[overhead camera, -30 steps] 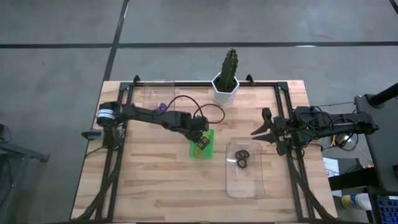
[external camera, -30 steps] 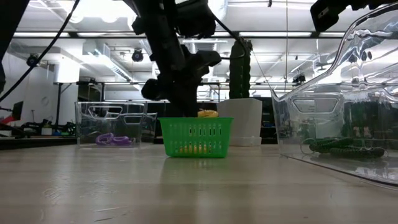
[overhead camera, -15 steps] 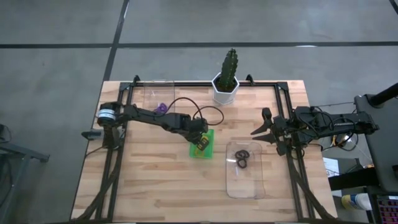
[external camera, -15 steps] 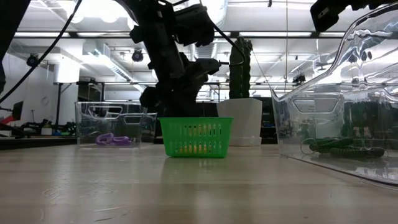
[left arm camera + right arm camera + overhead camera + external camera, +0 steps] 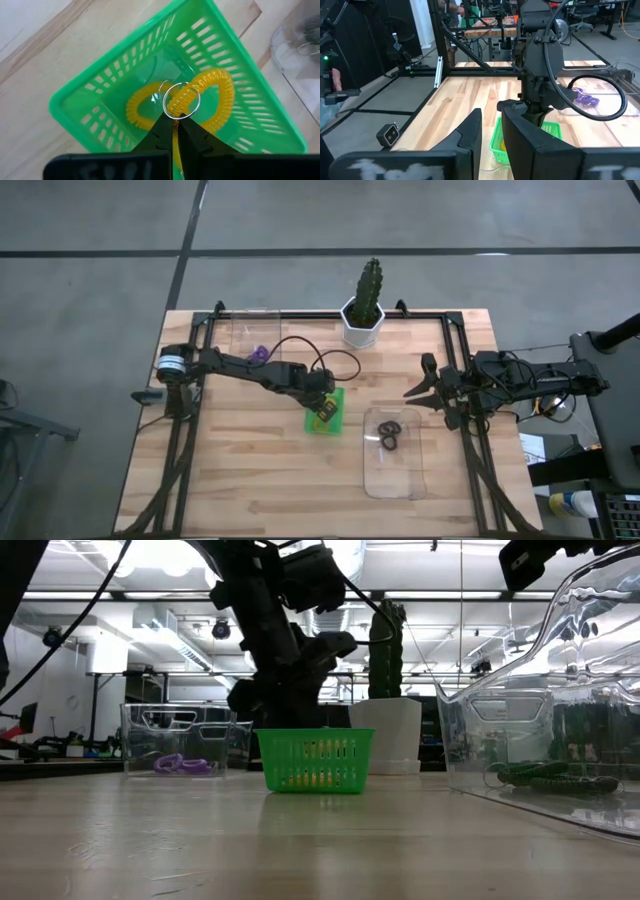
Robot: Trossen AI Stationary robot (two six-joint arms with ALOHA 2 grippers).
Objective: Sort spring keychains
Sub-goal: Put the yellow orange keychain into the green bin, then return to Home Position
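Note:
A green tray stands mid-table. My left gripper reaches down into it, shut on an orange spring keychain with a metal ring. A second orange keychain lies on the tray's floor. Purple keychains lie in a clear box at the far left. Black keychains lie in a clear tray on the right. My right gripper hangs open above the table's right side, holding nothing. My left gripper pinches the orange keychain's coil between its two fingers, right beside the metal ring. The fingers slant down from above at mid-table. The loop hangs inside the tray's walls; I cannot tell whether it touches the floor.
A potted cactus stands at the far edge, behind the green tray. Black frame rails run along both table sides. Bare wood lies near the front edge.
My left gripper has sunk, still shut on the orange keychain. The keychain showed above the green tray's rim a second ago and now sits below it, inside the tray.

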